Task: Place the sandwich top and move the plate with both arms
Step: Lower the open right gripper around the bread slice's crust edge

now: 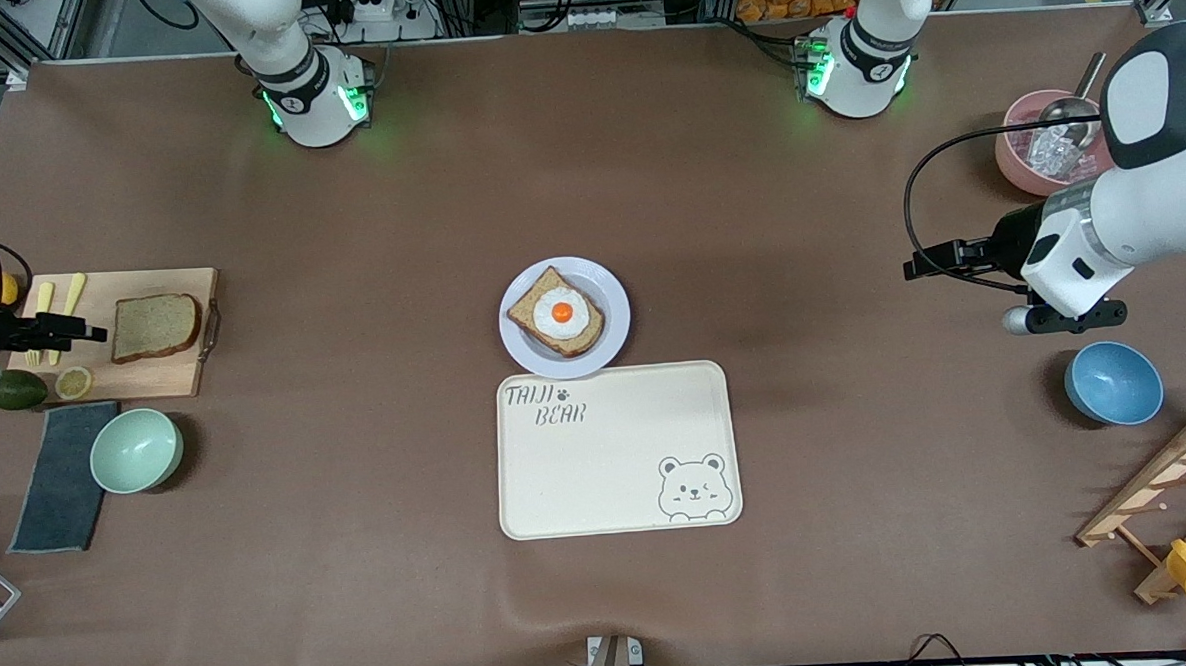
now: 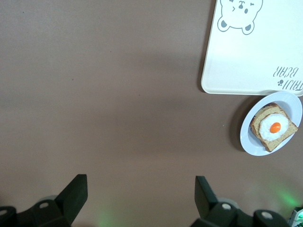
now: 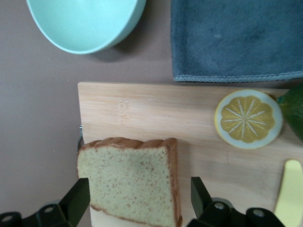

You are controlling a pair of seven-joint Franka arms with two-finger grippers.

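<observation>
Front view first: the sandwich top (image 1: pixel 155 326), a plain brown slice, lies flat on a wooden cutting board (image 1: pixel 169 374) at the right arm's end of the table, on the half of the board toward the table's middle, with a lemon slice (image 1: pixel 74 382) at the board's edge nearer the front camera and pale yellow strips (image 1: pixel 59 301) on the board's outer half. The right gripper (image 1: pixel 88 333) hangs over that board next to the bread, and from the right wrist view its fingers (image 3: pixel 75 204) stand spread, one over the slice and the other over bare wood just past the crust, not clamped on anything. A mint bowl (image 1: pixel 137 450) and a grey cloth (image 1: pixel 59 476) sit off the board's edge, nearer the front camera. At the middle of the table the plate (image 1: pixel 614 306) carries a bread slice topped with a fried egg (image 1: pixel 558 312), and its rim touches the edge of the cream bear tray (image 1: pixel 615 450), which lies nearer the front camera. The left gripper (image 1: pixel 922 262) waits over bare tabletop toward the left arm's end, fingers (image 2: pixel 72 195) spread wide and holding nothing, with a blue bowl (image 1: pixel 1113 382) and a pink bowl (image 1: pixel 1018 160) close by.
</observation>
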